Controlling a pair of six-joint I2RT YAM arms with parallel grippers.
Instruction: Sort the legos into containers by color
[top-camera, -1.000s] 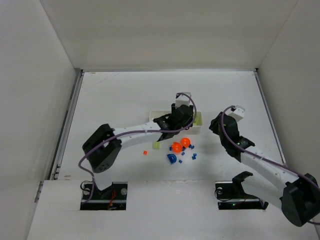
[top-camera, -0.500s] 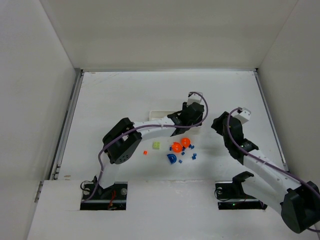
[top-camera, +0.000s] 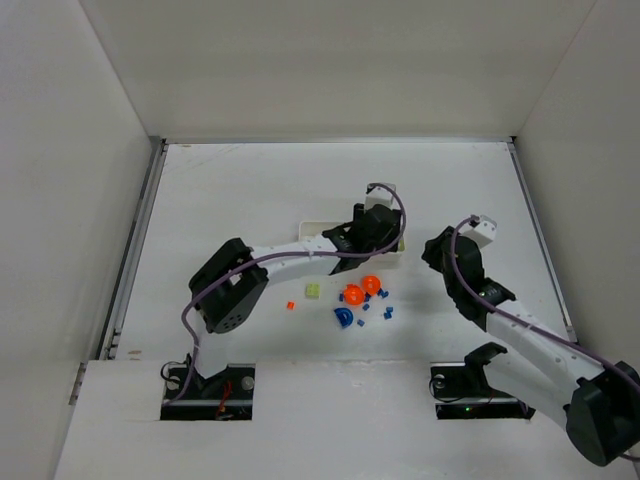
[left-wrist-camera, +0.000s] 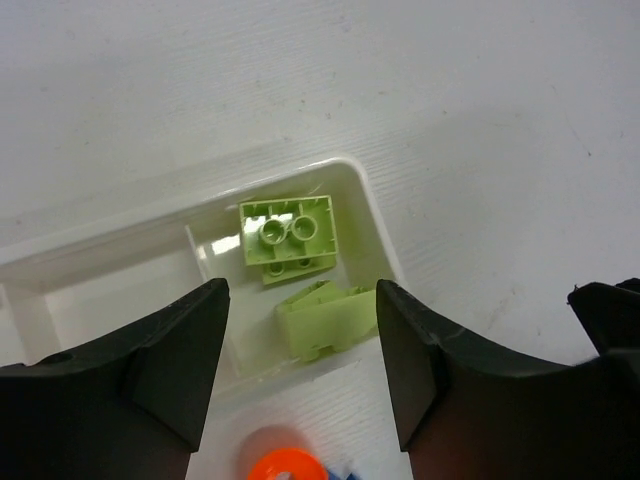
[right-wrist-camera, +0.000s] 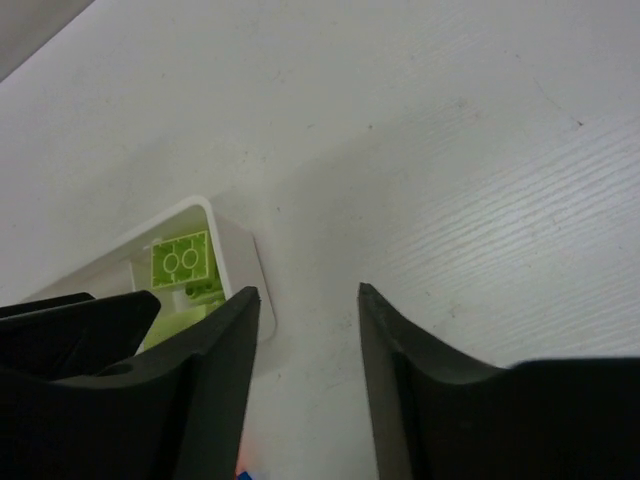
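The left gripper (left-wrist-camera: 300, 330) hangs parted and empty over the tray (left-wrist-camera: 366, 192), in the end compartment evidently meant for green, where at least three green bricks (left-wrist-camera: 288, 232) lie, while the right gripper (right-wrist-camera: 305, 300) waits alongside, likewise parted and empty.

At least three lime legos (left-wrist-camera: 288, 232) in end container (left-wrist-camera: 374, 212)

No writing, label, brand, number or sign can be read in any view.
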